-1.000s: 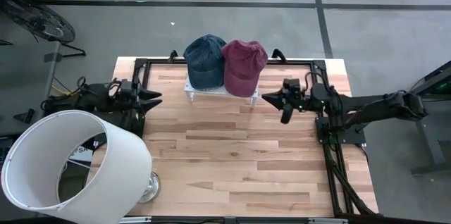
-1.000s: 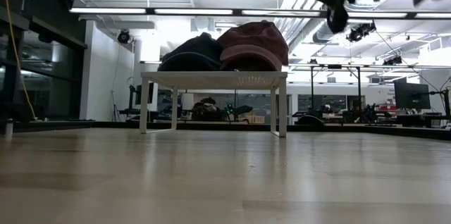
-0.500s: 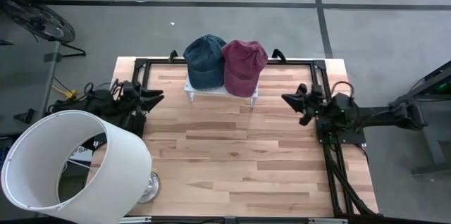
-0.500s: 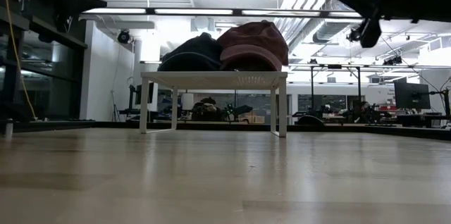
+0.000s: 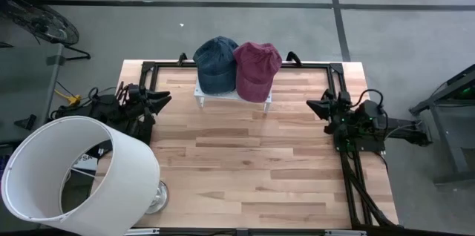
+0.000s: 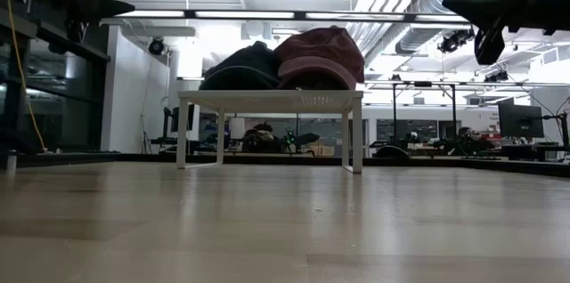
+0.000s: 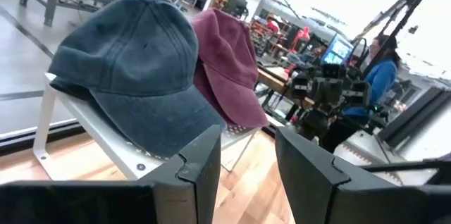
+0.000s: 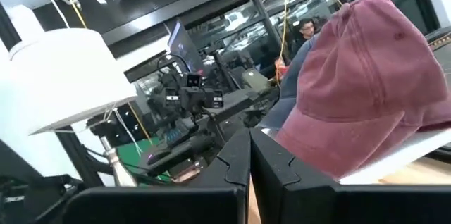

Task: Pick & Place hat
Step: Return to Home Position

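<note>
Sitting side by side on the small white shelf (image 5: 231, 96) at the 12 o'clock edge of the wooden surface (image 5: 245, 169) are a dark blue cap (image 5: 216, 64) and a dark red cap (image 5: 257, 69). They touch each other, the red one on the 3 o'clock side of the blue. The left hand (image 5: 163, 102) hovers at the surface's 10 o'clock edge, holding nothing, its fingers (image 7: 201, 160) spread apart and aimed toward the shelf. The right hand (image 5: 315, 106) hangs at about 2 o'clock, near the surface's edge, also holding nothing, its fingers (image 8: 236, 157) pressed nearly together. A white lampshade (image 5: 74, 169) fills the 8 o'clock corner.
</note>
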